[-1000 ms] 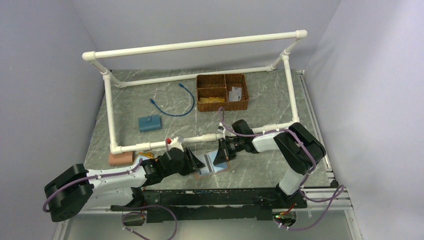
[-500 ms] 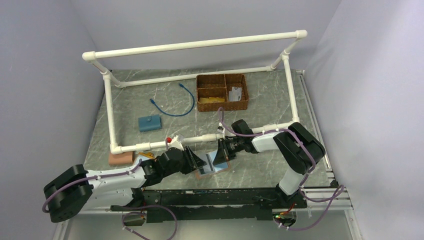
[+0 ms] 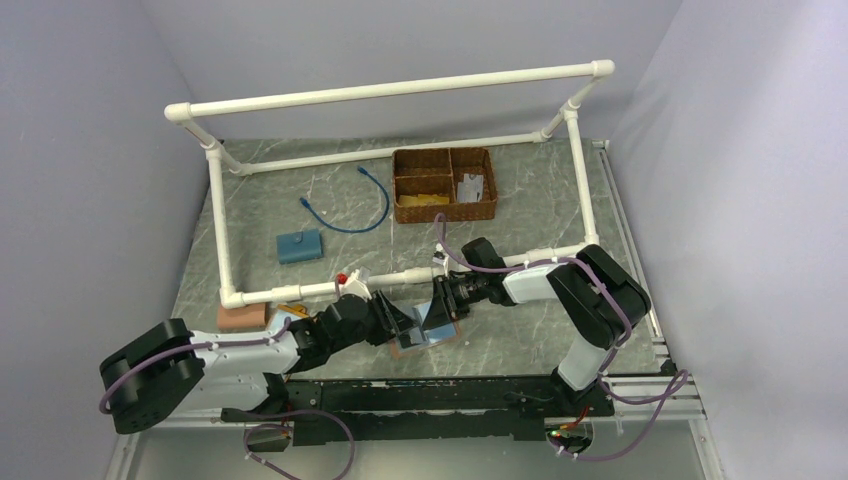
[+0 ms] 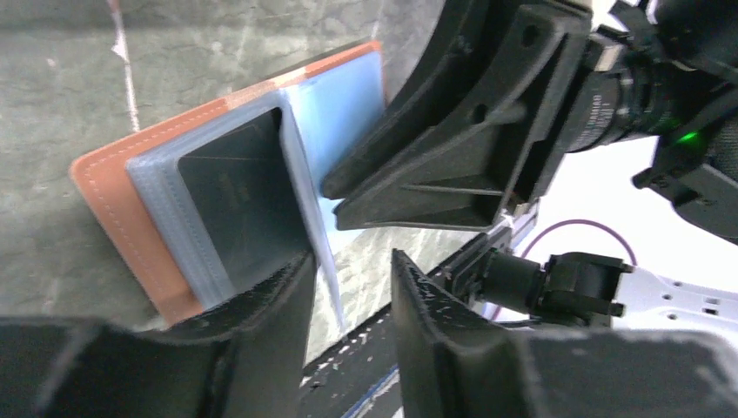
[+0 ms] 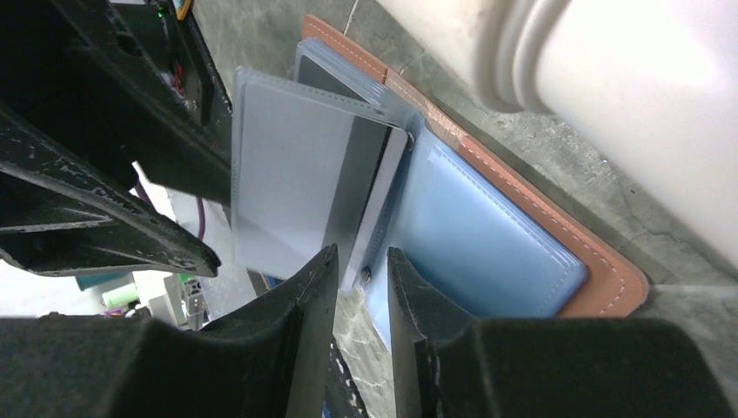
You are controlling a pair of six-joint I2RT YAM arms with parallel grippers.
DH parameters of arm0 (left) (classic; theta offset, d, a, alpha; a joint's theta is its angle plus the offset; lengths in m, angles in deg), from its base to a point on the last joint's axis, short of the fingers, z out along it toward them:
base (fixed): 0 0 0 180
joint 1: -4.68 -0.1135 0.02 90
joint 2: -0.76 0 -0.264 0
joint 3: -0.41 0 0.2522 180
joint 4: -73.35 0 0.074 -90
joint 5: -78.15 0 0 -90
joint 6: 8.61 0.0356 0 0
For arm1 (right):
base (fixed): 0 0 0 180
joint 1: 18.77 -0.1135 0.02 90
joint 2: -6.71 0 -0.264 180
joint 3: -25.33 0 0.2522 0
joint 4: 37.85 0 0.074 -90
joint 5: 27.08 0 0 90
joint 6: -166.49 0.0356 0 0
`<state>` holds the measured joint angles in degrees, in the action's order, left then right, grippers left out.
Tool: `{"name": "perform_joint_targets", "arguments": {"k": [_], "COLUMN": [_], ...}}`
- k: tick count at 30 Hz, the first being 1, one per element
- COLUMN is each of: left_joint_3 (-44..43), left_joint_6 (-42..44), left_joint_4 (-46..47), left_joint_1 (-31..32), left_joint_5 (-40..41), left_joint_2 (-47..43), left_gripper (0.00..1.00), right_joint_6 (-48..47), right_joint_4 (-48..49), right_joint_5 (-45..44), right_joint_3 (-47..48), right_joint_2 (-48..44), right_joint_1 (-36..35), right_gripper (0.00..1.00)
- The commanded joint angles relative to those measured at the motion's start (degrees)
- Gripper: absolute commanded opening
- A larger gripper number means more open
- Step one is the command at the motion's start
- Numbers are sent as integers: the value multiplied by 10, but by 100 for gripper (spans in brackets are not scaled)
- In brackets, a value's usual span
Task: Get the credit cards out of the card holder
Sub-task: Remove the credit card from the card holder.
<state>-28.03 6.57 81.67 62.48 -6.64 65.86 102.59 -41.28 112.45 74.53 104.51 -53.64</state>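
The card holder (image 3: 447, 337) lies open on the table between my two grippers, reddish-brown outside (image 4: 109, 196) with grey-blue sleeves inside (image 5: 487, 235). One clear sleeve leaf stands up from it; a grey credit card with a dark stripe (image 5: 296, 192) sits inside that leaf. My left gripper (image 3: 400, 325) is open, and the thin edge of the raised leaf sits in its gap (image 4: 351, 261) against the left finger. My right gripper (image 3: 437, 314) is narrowly open, with the leaf's lower edge between its fingertips (image 5: 363, 252). Neither pair of jaws visibly pinches the leaf. A darker card seems to show in the sleeve behind the leaf.
The white pipe frame's (image 3: 400, 90) front bar (image 5: 609, 87) runs just behind the wallet. A wicker basket (image 3: 445, 185) stands at the back, with a blue cable (image 3: 350, 212) and a small blue block (image 3: 299, 246) to its left. A tan block (image 3: 241, 316) lies by the left arm.
My left gripper has moved right, closer to the wallet and the right gripper. The raised leaf now stands between the two grippers. The right arm has barely moved.
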Motion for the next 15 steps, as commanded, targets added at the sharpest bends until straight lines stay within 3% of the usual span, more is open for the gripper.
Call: {"name": "perform_joint_targets", "arguments": {"k": [1,5,8,10,12,15], "left_joint_3": [-17,-52,-72,-71,-66,-41], "left_joint_6": [-8,-4,4,3,1,2], "left_joint_4": [-2,-59,-83,-80,-84,-66], "left_joint_1": [-5,-8,-9,-9,-9,-9], "left_joint_5": [-5,-3,2,6,11,14], "left_joint_2": [20,49,66,68,60,34], "left_gripper": [46,49,44,28,4,0], "right_joint_6": [-9,-10,-11,-12,-13,-11], "right_joint_4": [2,1,0,-1,-3,3], "right_joint_5": [-4,-6,-7,-7,-5,11], "right_joint_3": [15,15,16,17,18,16], "right_joint_2": [-9,-8,-8,-9,-12,-21], "right_joint_1": [-1,-1,-1,0,1,9], "right_gripper": [31,30,30,29,29,30]}}
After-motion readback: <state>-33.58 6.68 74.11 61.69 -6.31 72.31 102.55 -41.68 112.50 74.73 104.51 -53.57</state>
